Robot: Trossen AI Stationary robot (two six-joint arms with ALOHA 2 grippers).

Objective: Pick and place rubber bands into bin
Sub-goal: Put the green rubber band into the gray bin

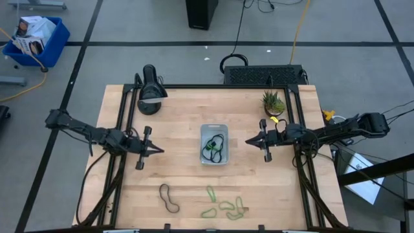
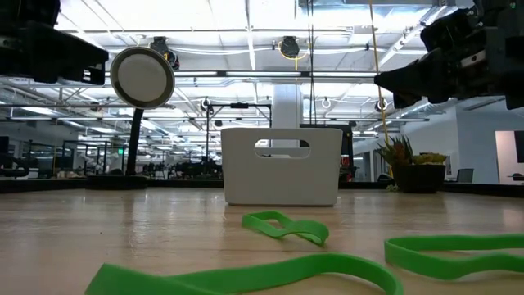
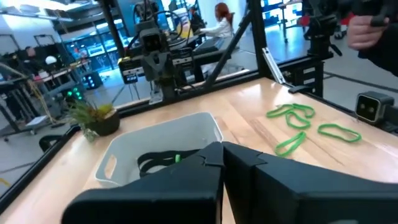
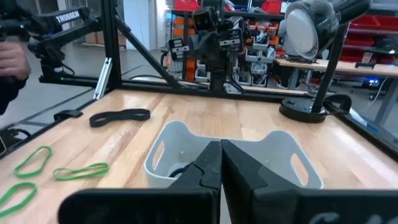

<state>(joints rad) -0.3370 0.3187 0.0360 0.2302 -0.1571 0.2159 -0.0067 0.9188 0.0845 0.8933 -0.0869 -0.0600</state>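
The translucent bin (image 1: 214,144) stands at the table's middle and holds dark bands and a green one (image 1: 213,150). A dark brown band (image 1: 169,198) and several light green bands (image 1: 224,207) lie flat near the front edge. The green bands also show in the low view (image 2: 285,228) and the left wrist view (image 3: 292,118). My left gripper (image 1: 157,150) hovers left of the bin, fingers shut and empty. My right gripper (image 1: 251,141) hovers right of the bin, fingers shut and empty.
A black desk lamp (image 1: 151,90) stands at the far left and a small potted plant (image 1: 273,102) at the far right. A blue crate (image 1: 35,40) sits on the floor beyond the table. A person's hand (image 3: 367,28) shows off the table's front side.
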